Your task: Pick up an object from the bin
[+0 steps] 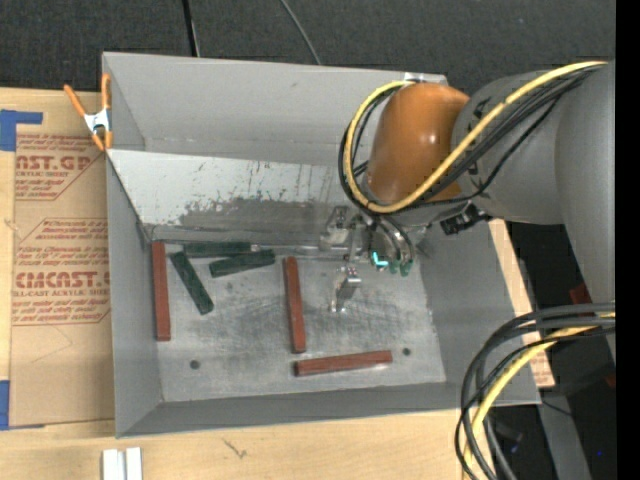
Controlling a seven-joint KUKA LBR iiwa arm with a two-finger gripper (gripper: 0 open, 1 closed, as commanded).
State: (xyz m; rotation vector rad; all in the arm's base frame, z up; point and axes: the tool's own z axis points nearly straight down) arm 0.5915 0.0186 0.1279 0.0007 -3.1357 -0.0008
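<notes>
By the near edge of the grey bin [128, 318], right of its middle: the near red-brown bar [343, 364], flat on the floor and running along that edge. Just beyond, about the floor's centre: the middle red-brown bar [294, 304], laid lengthwise from near to far, its near end close to the first bar's left end but apart from it. Just right of that middle bar, low over bare floor: the pincer [344, 296], nearer to this bar than to any other thing. No telling whether spread or closed. Well apart from the right wall. At like depth, beside the left wall: the left red-brown bar [160, 290], also lengthwise. Further back, between the left and middle bars: the slanted dark green bar [190, 281], its far end tipped toward the far-left corner, and the level dark green bar [241, 262], lying roughly along the far wall, right end near the middle bar's far end. Over the far-right corner: the wrist's orange cover [415, 143], ringed by yellow-and-black cables [352, 158].
</notes>
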